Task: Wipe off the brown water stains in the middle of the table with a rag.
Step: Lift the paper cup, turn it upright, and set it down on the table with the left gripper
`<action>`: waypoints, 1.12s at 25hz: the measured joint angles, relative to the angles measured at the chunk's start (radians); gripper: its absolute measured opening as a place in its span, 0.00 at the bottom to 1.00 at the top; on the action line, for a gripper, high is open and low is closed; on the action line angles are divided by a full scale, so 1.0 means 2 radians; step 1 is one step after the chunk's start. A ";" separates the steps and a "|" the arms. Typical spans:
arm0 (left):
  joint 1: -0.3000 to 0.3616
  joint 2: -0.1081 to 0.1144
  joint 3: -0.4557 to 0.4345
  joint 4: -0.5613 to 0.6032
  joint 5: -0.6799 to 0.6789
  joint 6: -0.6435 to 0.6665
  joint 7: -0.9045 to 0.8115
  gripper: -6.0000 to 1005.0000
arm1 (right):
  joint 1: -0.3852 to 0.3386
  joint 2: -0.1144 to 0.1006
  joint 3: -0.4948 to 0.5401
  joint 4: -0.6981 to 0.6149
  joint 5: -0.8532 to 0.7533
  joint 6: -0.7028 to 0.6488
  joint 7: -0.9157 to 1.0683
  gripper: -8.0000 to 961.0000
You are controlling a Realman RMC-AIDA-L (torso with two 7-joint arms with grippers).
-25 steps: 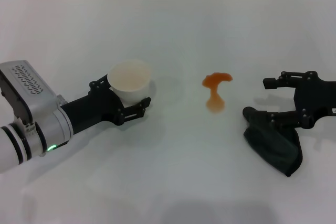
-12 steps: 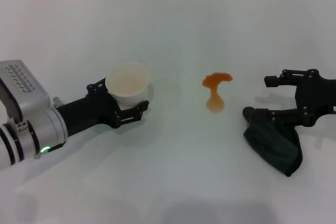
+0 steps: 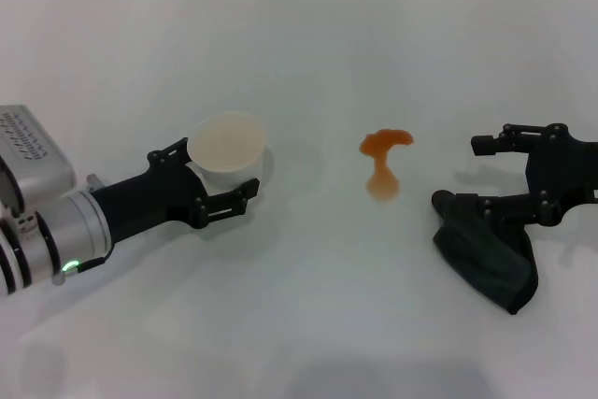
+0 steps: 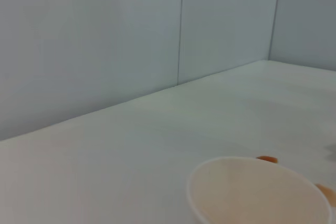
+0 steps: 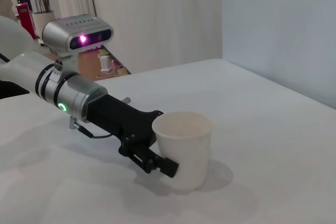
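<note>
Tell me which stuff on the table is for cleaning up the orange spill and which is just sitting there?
For the job:
- brown water stains, mid-table
- rag, under the right gripper, whose fingers are spread open
- table

Not part of it:
- white paper cup, upright, with the left gripper around it
</note>
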 joint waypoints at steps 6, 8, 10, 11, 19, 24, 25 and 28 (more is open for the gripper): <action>-0.001 -0.001 0.000 -0.020 0.009 0.023 -0.025 0.87 | 0.000 0.000 0.000 0.000 0.000 0.000 0.000 0.86; -0.001 -0.001 0.000 -0.020 0.013 0.025 -0.034 0.87 | 0.000 0.000 0.000 0.000 0.000 0.000 0.000 0.86; -0.001 0.000 0.000 -0.023 0.020 0.025 -0.042 0.87 | 0.000 0.000 0.000 0.000 0.000 0.000 0.000 0.86; -0.002 0.000 0.000 -0.026 0.024 0.025 -0.047 0.87 | 0.000 0.000 0.000 0.000 0.000 0.000 0.000 0.86; -0.009 -0.002 0.001 -0.041 0.045 0.025 -0.074 0.86 | 0.001 0.000 -0.001 0.001 0.000 0.000 0.000 0.86; -0.008 -0.002 0.001 -0.041 0.046 0.028 -0.075 0.86 | 0.000 0.000 0.000 0.001 0.000 -0.001 0.000 0.86; -0.008 -0.002 0.001 -0.043 0.046 0.032 -0.075 0.86 | 0.000 0.000 0.000 0.001 0.000 -0.001 0.000 0.86; -0.006 -0.002 0.001 -0.059 0.046 0.050 -0.075 0.86 | -0.001 0.000 0.000 0.001 0.000 -0.001 0.000 0.86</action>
